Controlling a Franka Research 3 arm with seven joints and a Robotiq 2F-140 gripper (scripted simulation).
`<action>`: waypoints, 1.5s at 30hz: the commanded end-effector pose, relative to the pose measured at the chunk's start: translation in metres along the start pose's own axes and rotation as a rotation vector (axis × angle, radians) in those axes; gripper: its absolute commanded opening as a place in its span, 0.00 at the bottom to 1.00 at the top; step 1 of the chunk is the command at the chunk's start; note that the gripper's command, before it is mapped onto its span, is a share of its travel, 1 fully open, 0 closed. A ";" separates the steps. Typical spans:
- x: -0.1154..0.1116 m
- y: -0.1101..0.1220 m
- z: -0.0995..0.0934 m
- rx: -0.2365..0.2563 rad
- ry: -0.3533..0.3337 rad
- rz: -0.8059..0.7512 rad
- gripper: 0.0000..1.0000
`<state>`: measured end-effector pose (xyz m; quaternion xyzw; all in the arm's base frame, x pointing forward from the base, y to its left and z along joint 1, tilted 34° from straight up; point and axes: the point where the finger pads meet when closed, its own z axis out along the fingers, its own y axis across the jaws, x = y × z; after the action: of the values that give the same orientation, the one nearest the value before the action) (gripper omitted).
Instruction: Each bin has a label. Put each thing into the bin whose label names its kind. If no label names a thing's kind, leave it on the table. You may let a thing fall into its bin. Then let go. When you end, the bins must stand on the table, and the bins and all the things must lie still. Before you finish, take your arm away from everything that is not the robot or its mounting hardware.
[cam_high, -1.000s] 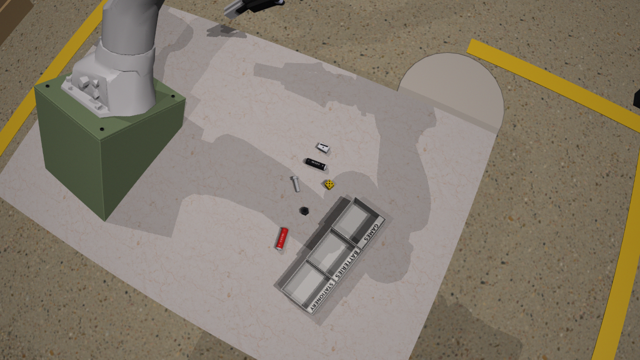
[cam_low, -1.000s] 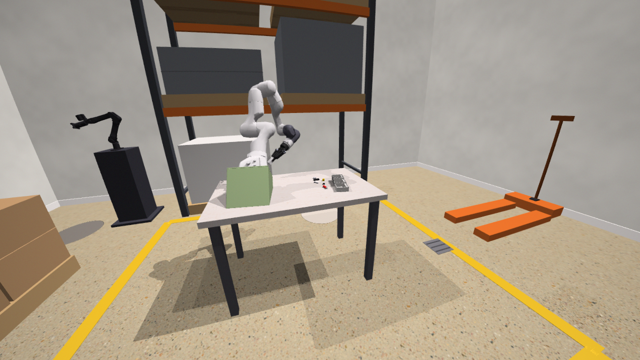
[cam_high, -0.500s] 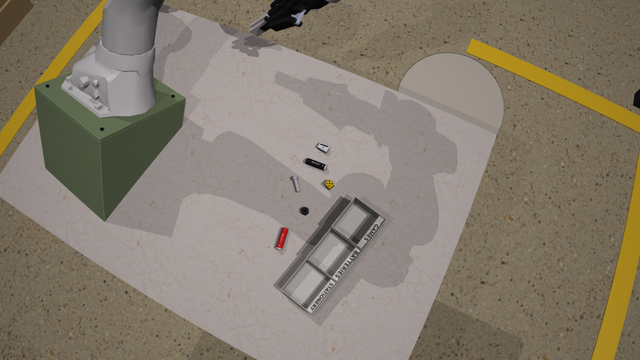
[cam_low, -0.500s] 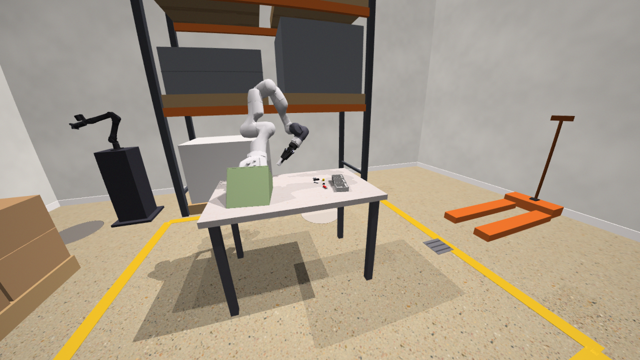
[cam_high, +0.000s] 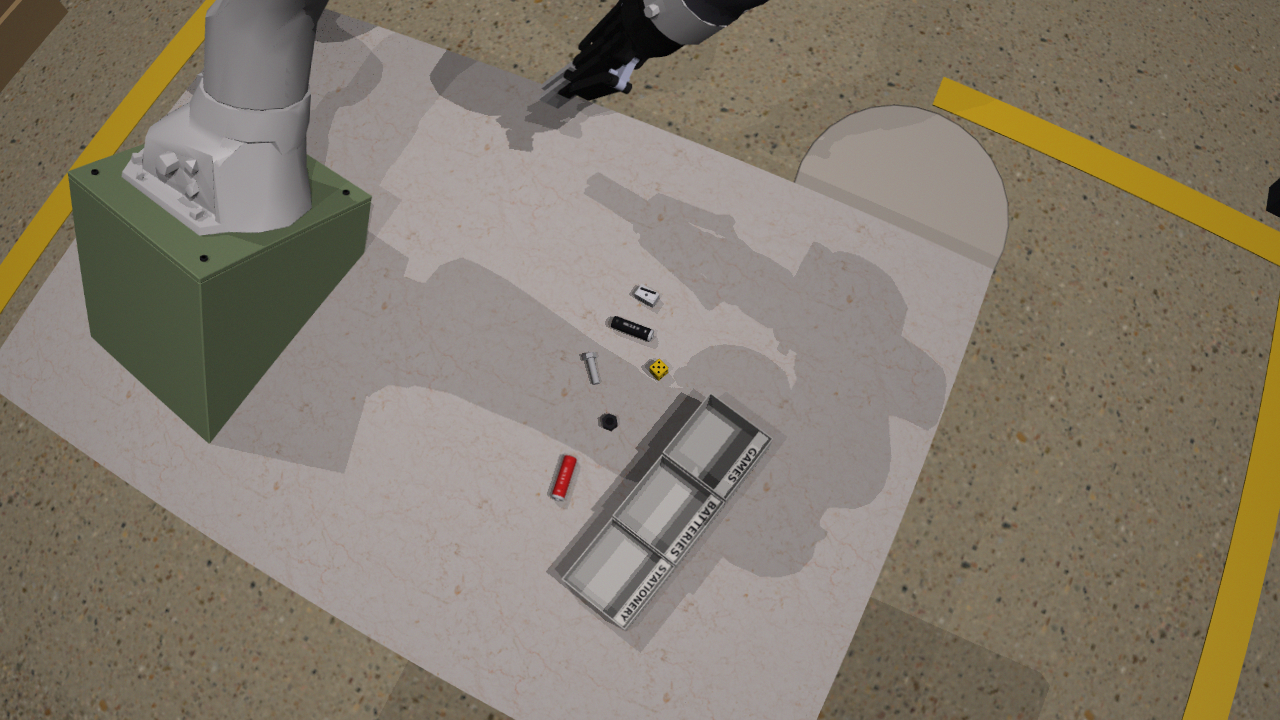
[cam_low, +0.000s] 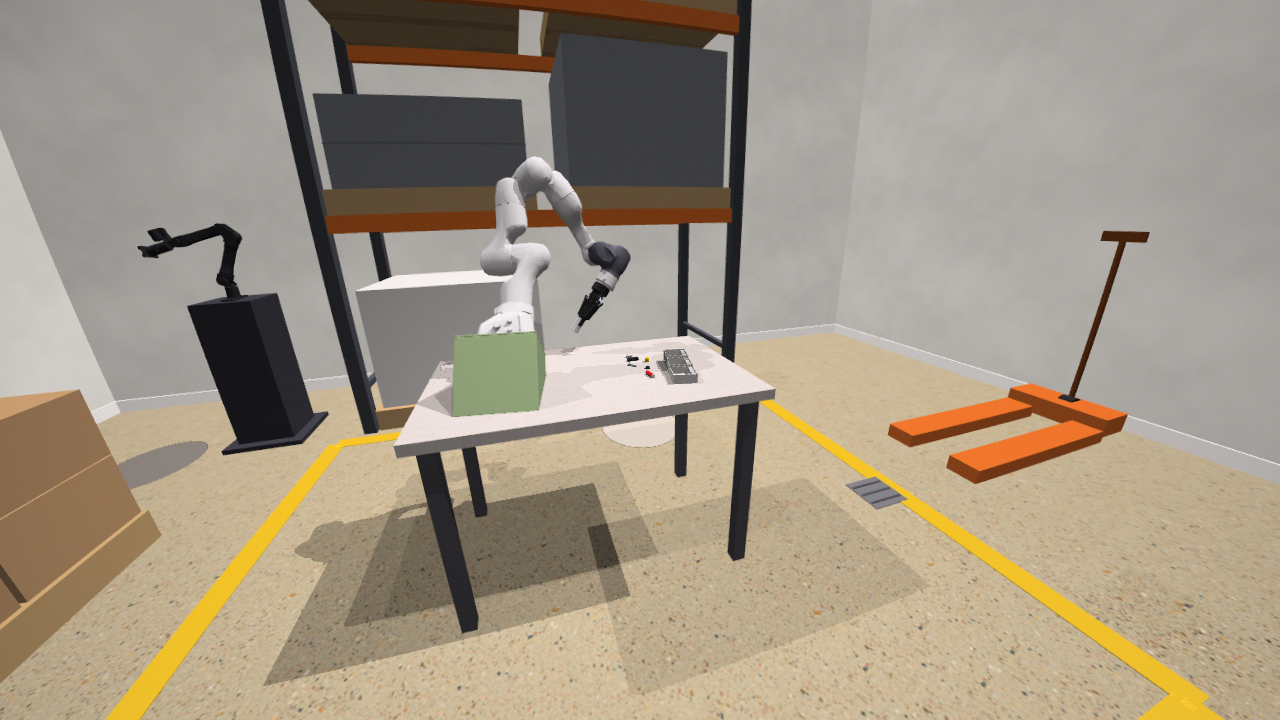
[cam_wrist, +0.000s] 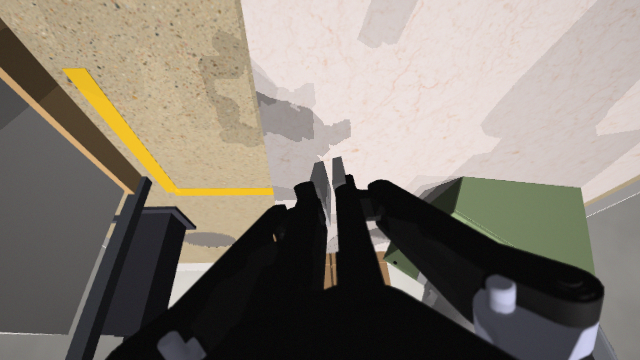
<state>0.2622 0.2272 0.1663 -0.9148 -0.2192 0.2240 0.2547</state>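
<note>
The pincer (cam_high: 544, 94) (cam_low: 576, 329) (cam_wrist: 331, 174), together and seemingly gripping nothing, hangs by the tabletop's (cam_high: 465, 626) (cam_low: 581, 420) (cam_wrist: 425, 75) long edge. Best open it above the black battery (cam_high: 631, 328), inward from that edge, then straddle its narrow sides, sparing the sharpener (cam_high: 646, 294).

I'm standing in a warehouse-like workspace: a tall rack (cam_low: 735, 179) is holding big boxes (cam_low: 640, 111) behind the table (cam_low: 581, 429), and a pallet jack (cam_low: 1065, 407) is sitting right of it.
</note>
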 end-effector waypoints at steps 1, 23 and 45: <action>0.017 0.017 -0.013 0.028 0.082 -0.014 0.05; 0.049 0.119 -0.075 0.074 0.349 0.115 0.05; 0.041 0.235 -0.132 0.066 0.521 0.215 0.05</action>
<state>0.4199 0.0348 0.1266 -0.9507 -0.0239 0.0277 0.3081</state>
